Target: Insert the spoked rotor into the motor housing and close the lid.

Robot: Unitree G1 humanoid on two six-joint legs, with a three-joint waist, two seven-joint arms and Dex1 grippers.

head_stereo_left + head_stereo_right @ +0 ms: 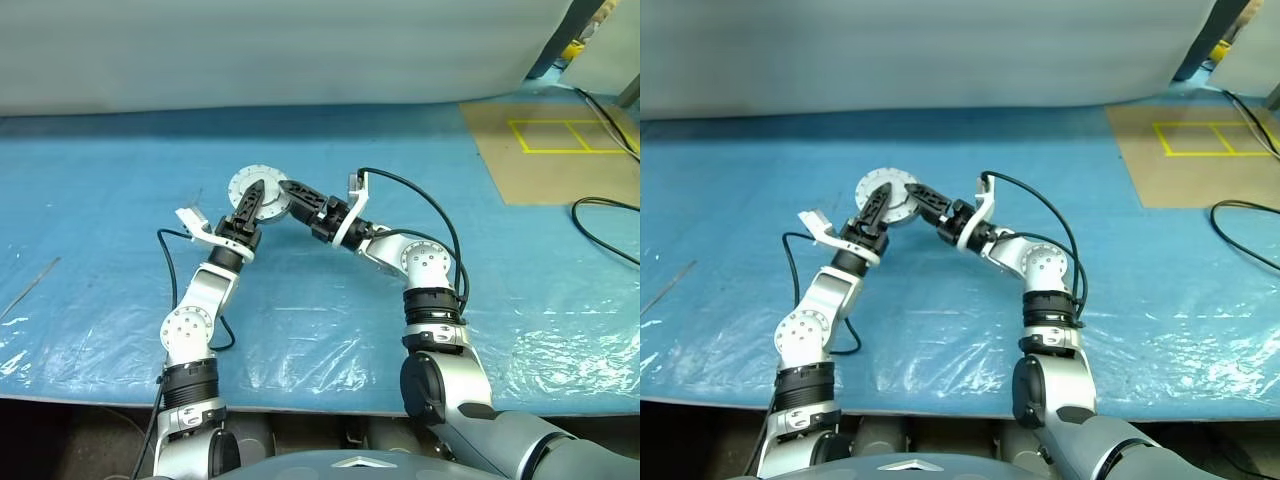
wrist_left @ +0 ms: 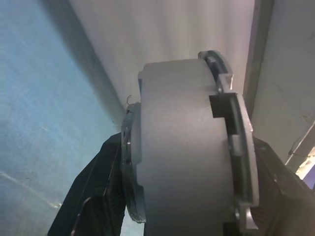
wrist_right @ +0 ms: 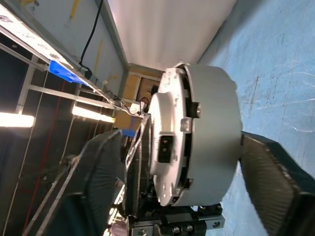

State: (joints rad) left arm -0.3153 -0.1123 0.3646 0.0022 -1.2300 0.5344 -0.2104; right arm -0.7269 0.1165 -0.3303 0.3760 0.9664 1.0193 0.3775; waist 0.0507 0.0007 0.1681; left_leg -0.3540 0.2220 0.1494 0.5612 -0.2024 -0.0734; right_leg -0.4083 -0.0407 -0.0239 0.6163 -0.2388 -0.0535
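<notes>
Motor housing (image 1: 258, 191) is held off the blue sheet at twelve o'clock of both arms. Left gripper (image 1: 252, 205) clamps its flat faces; right gripper (image 1: 291, 190) stands spread around it, not touching. Looks heavy, rigid, smooth metal: best pinched across the flat faces.

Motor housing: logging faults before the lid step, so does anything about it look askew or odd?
Nothing looks damaged. The motor housing is off the table, level between the left gripper and right gripper; left jaws grip it, right jaws stand apart around it.
</notes>
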